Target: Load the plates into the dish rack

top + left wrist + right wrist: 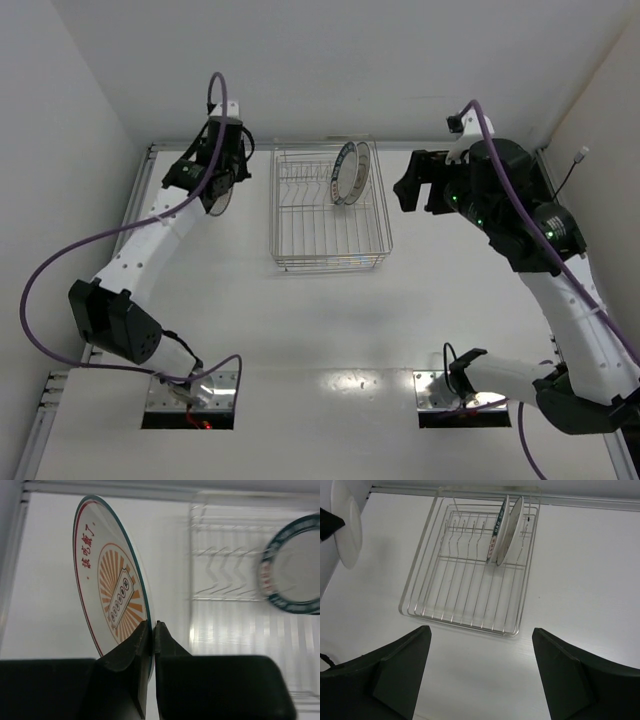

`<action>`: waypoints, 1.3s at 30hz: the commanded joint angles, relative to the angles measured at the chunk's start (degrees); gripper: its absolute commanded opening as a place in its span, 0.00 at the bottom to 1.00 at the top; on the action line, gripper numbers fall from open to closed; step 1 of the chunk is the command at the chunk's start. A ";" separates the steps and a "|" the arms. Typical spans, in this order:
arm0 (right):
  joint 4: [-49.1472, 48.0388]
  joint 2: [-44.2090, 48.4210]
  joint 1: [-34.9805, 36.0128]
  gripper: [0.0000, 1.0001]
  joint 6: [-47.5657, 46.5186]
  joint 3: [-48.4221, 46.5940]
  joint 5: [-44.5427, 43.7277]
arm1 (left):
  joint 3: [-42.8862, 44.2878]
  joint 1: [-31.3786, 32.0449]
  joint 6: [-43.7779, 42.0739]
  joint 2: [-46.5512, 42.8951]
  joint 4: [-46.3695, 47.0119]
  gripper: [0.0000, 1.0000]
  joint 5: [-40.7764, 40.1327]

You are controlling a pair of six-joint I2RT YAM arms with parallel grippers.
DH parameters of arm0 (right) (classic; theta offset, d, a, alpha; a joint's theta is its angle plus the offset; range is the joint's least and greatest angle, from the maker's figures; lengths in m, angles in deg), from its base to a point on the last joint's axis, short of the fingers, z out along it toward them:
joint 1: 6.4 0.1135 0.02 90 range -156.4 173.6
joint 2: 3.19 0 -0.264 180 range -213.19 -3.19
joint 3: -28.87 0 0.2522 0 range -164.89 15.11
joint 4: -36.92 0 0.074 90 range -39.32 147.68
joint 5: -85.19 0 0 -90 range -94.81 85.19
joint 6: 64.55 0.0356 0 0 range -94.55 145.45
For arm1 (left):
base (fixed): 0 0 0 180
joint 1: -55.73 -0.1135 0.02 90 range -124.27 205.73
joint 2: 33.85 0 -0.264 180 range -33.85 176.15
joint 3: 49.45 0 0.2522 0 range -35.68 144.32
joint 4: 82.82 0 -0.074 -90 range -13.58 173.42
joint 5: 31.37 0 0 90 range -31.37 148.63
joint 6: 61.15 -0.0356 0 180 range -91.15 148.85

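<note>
Sunburst plate (112, 590) clamped beside dish rack (460, 622)
Red Chinese characters line its rim, pinched by the left gripper (153, 630); right gripper (481, 632) spread open, empty; blue-rimmed plate (496, 532) stands racked.

Left arm (150, 240): base at the near-left edge of the tabletop (320, 330); elbow folded low and outward; forearm stretched to the far-left corner.
Left tool (153, 626): fingers pressed together on the lower rim of the sunburst plate (112, 590), which is carried on edge, clear of the tabletop.
Right arm (575, 300): base at the near-right edge; long link rising along the right side; wrist bent inward at the far right.
Right tool (481, 645): fingers spread wide apart, raised above the tabletop, pointing toward the middle.
</note>
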 commanded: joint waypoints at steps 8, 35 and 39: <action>5.63 0.97 -0.21 0.87 -0.98 -3.22 -7.04 | -0.26 0.40 23.76 -3.29 35.00 0.00 35.72; 10.72 3.24 -0.21 0.89 -2.04 -3.31 -11.34 | -1.87 1.63 34.16 18.33 58.79 0.00 39.96; 11.34 3.77 -0.21 0.89 -2.04 -3.31 -12.39 | -1.87 1.63 32.41 18.86 57.11 0.00 38.64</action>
